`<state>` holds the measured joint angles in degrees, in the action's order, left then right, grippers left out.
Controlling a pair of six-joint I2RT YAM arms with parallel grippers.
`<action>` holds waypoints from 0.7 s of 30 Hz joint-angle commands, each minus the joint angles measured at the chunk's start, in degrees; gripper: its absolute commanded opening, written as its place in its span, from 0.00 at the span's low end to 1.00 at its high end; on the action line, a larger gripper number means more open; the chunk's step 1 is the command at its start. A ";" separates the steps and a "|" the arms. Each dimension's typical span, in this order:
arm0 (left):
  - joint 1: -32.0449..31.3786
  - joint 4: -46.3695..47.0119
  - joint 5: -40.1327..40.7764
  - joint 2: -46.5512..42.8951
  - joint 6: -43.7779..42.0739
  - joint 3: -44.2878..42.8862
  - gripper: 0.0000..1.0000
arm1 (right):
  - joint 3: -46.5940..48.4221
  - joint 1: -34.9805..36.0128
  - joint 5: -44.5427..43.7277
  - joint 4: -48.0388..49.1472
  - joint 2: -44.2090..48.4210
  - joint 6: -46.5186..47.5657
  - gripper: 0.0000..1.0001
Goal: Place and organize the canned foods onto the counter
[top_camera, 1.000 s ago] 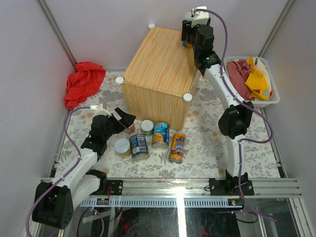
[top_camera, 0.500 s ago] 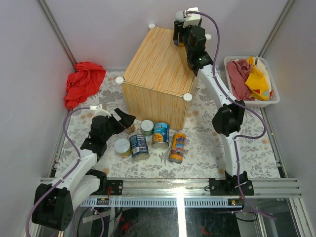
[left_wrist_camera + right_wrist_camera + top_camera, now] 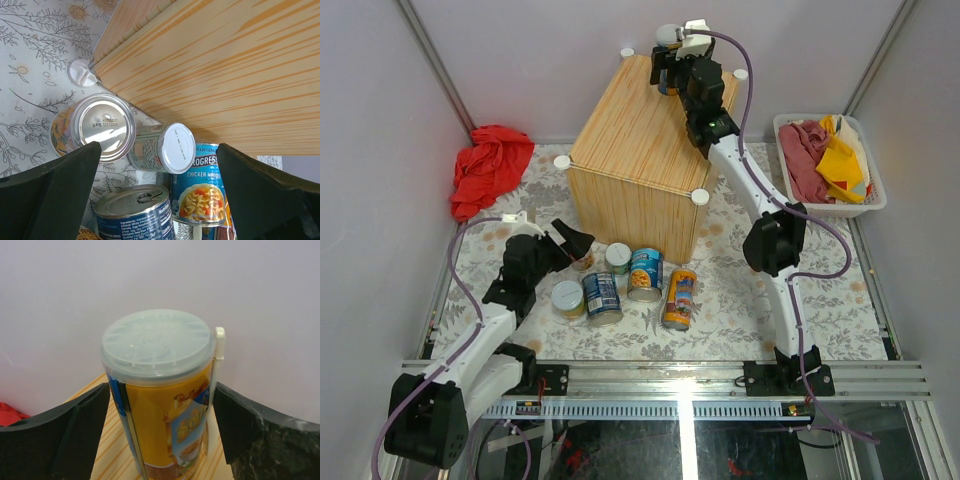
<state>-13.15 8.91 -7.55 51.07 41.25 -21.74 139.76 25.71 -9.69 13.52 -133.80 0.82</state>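
Right arm is stretched long. It runs from its base at the near edge up to the elbow beside the counter [image 3: 640,130], then the forearm angles across the counter's right corner to the far edge. The right gripper [image 3: 161,390] sits level at the far side of the top, straddling one tall orange-blue can [image 3: 162,410]. The can is upright on the wood, pale lid up, close to the back wall. The fingers [image 3: 75,435] sit close on each side of the can; can't tell if the pads press it or are just off.

Left arm is folded low at the near left. The elbow is tucked and the forearm points in at the counter's front face. The left gripper [image 3: 159,147] is spread wide with nothing in it, hovering just over the floor cans.

Six cans are down on the floral tablecloth [image 3: 720,290], bunched in front of the counter:
- a short can with a silver end [image 3: 102,127] touches a green-label short can [image 3: 162,147] right at the counter's base
- a blue chicken noodle can [image 3: 200,185] sits near those two
- a second blue can [image 3: 603,297] lies beside it
- a short can [image 3: 568,298] stands to the left of that
- the other tall orange-blue can [image 3: 679,298] lies on its side at the right end

A red cloth [image 3: 490,170] is at far left and a white basket [image 3: 865,205] of clothes at far right.
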 commanded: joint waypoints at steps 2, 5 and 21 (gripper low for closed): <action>-0.30 2.53 -1.10 1.36 -0.91 -0.21 1.00 | 2.36 0.87 1.11 4.82 2.71 -1.07 0.92; -0.29 3.14 -1.51 2.04 -0.62 -0.45 1.00 | 2.12 0.89 1.59 4.15 3.79 -1.13 0.93; -0.30 3.93 -2.76 -0.33 1.10 0.95 1.00 | -1.80 1.49 0.14 1.45 11.39 -0.54 0.95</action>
<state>-13.15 9.37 -9.69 52.45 41.76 -21.69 137.93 26.04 -9.34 12.36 -128.35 0.34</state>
